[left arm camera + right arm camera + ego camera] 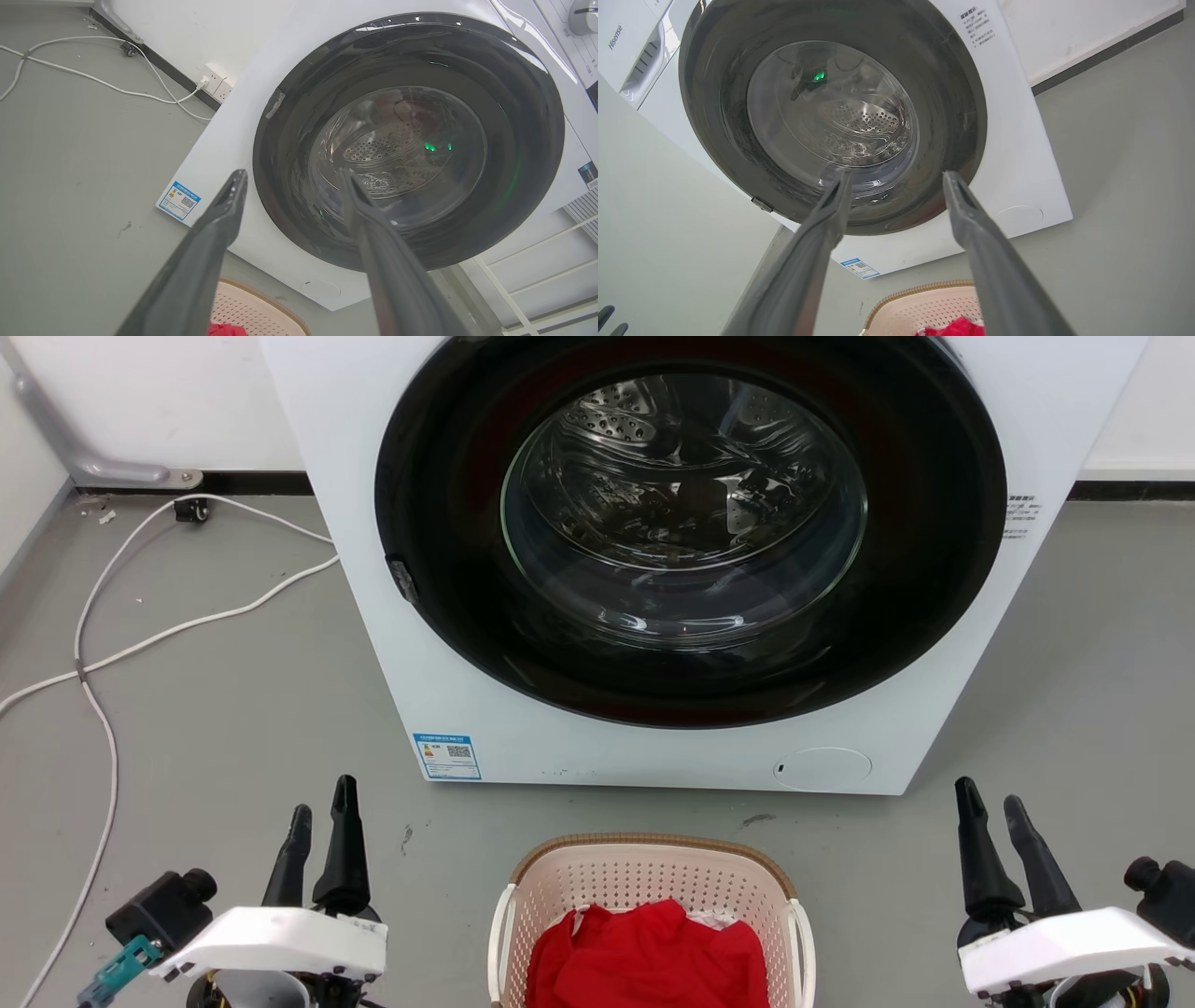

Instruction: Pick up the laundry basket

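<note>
Laundry basket [653,875]: on the floor [233,709], bottom centre of the head view, just in front of the washing machine [523,728] with a strip of bare floor between them. Its near end is cut off by the frame edge. A red garment [649,957] lies heaped inside. There is a white handle on each long side, left [501,933] and right [801,933].

Left gripper [322,800] and right gripper [988,793]: each well out to its own side of the basket, fingers pointing toward the machine. Both sets of jaws are released and grasp nothing. The wrist views show a clear gap between the fingers.

Step in hand (judgement): the approach, no contact yet.

Notes for doing it well:
- Bring each gripper inward and down to its own handle, keeping the two symmetric.
- Take the handle loop between the fingers, not the perforated wall, which looks likely to flex.
- Close both sides before lifting, then raise evenly. Tilting could tip the garment out.
- Keep clear of the machine front on the way up.
</note>
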`<state>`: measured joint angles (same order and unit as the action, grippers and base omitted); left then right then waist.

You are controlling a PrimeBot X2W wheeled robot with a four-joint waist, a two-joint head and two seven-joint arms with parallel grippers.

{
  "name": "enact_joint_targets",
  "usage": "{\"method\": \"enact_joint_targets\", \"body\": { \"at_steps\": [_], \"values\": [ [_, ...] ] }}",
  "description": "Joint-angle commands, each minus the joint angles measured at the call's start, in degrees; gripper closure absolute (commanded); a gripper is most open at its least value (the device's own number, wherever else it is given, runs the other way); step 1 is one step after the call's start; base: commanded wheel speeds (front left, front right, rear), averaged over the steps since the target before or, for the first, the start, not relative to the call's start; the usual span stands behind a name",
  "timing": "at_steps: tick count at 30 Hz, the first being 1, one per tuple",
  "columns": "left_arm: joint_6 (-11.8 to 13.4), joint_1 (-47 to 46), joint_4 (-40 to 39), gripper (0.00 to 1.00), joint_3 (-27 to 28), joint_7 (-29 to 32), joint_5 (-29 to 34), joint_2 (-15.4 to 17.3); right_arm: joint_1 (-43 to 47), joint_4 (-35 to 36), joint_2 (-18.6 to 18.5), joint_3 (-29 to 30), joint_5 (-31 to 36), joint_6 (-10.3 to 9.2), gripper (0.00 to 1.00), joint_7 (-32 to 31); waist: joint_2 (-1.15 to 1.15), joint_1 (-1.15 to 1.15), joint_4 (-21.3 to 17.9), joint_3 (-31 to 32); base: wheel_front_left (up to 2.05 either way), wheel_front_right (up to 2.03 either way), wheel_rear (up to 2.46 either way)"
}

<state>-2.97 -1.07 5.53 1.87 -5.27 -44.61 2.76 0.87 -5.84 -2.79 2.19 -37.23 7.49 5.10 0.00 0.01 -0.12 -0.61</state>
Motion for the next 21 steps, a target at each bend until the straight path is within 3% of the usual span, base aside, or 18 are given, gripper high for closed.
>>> {"method": "enact_joint_targets", "body": {
  "at_steps": [1,21],
  "values": [
    [0.4,0.3,-1.0,0.0,-0.3,-0.7,2.5,0.1,0.1,1.1,-0.1,-0.2,2.6,0.0,0.0,0.8,0.0,-0.01,0.0,0.0,0.0,0.0,0.0],
    [1.6,2.1,-1.4,0.0,-1.3,-3.8,15.1,0.1,2.3,2.0,-0.1,-0.6,16.5,0.0,0.0,3.9,0.0,-0.01,-0.1,-0.2,0.0,0.0,0.0]
  ]
}}
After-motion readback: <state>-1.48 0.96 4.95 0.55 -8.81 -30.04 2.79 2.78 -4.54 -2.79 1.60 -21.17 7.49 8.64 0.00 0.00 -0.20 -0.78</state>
